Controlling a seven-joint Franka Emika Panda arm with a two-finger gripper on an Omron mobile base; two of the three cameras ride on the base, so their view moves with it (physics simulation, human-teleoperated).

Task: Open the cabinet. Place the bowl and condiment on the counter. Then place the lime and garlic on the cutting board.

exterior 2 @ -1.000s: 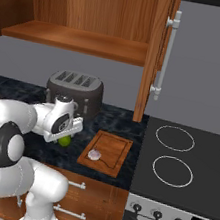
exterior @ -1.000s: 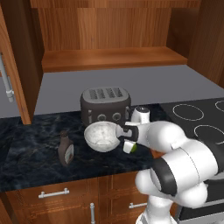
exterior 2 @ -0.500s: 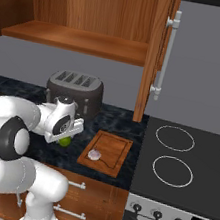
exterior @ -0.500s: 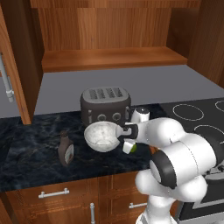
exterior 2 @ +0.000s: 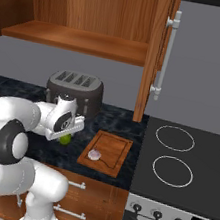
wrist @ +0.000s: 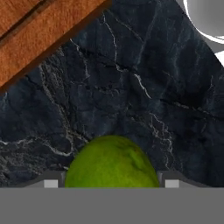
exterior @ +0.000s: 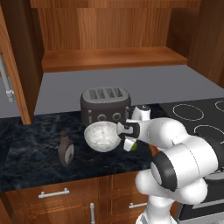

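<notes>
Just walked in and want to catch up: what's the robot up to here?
The gripper is down on the counter with its jaws on either side of the lime. The cabinet stands open, the bowl and condiment sit on the counter, and the garlic lies on the cutting board.

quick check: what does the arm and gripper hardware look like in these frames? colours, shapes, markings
The arm is glossy white with fat, rounded link shells and dark grey to black bands at the joints. The hand is a white block with a small dark round marking on its side and dark trim. The gripper carries two short fingers. No loose cables visible.
</notes>
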